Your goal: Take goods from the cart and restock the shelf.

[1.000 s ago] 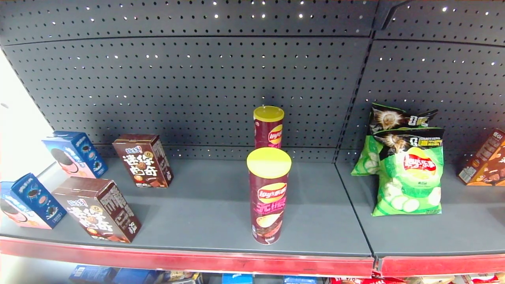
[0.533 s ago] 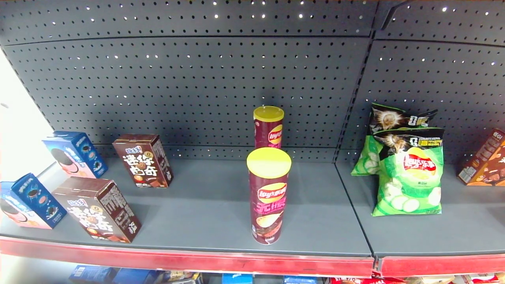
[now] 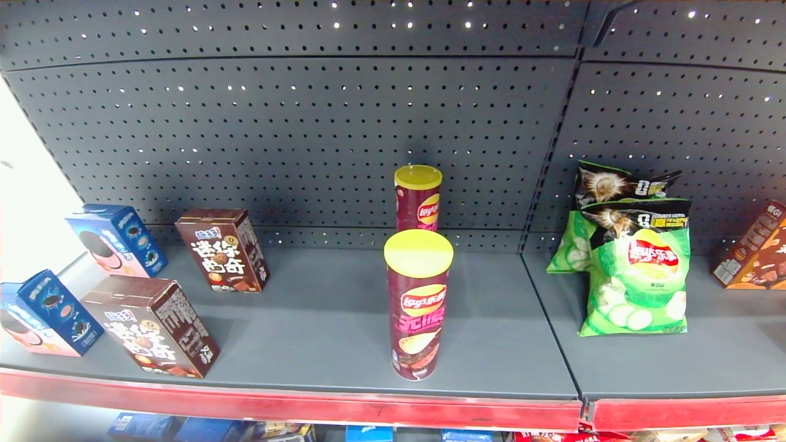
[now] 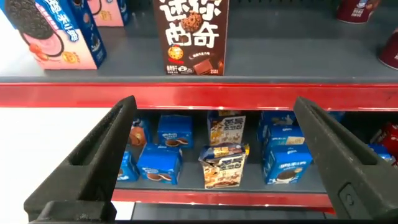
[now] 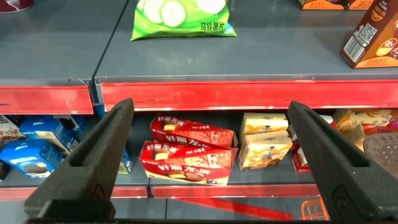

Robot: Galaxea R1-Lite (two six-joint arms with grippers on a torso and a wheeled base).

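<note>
Left wrist view: pincer (image 4: 212,106) spread wide.

On the shelf (image 3: 319,331), mid-width: front can (image 3: 417,307) upright near the front edge; rear can (image 3: 418,196) straight behind it, by the pegboard (image 3: 307,135); left of the cans, near box (image 3: 153,325) forward and far box (image 3: 223,248) back; farther left, at the shelf end, end box (image 3: 46,313) forward and corner box (image 3: 116,239) back; right of the cans, front bag (image 3: 638,270) just before rear bag (image 3: 592,196); farther right, edge box (image 3: 752,248); underneath, lower shelf (image 4: 186,196) with small boxes (image 4: 222,165).
</note>
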